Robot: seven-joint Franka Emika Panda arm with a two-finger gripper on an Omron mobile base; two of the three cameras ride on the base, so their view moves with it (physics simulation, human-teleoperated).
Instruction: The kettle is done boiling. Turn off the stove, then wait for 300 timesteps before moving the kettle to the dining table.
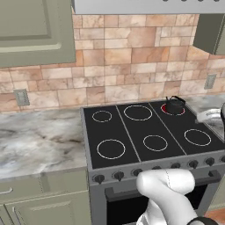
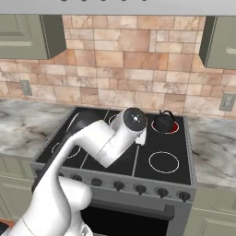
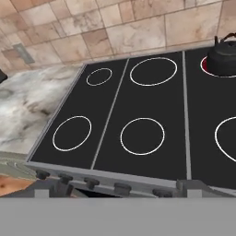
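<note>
The small black kettle (image 1: 175,105) (image 2: 164,122) (image 3: 223,56) stands upright on the back right burner of the stove (image 1: 132,132) (image 2: 110,156) (image 3: 138,106). The ring under it glows red; the other rings are white. A row of dark knobs (image 1: 137,172) (image 2: 119,185) (image 3: 91,182) runs along the stove's front. My gripper (image 3: 114,190) hovers above the front edge of the stove, right of its middle. It is open with nothing between its fingers, well short of the kettle. The dining table is out of view.
Marble counter (image 1: 39,140) (image 2: 212,147) lies on both sides of the stove. A tiled wall (image 1: 132,66) rises behind it, with wall cabinets (image 1: 35,30) (image 2: 219,41) above and a hood (image 1: 149,5) overhead. My white arm (image 2: 97,143) crosses the stove's left half.
</note>
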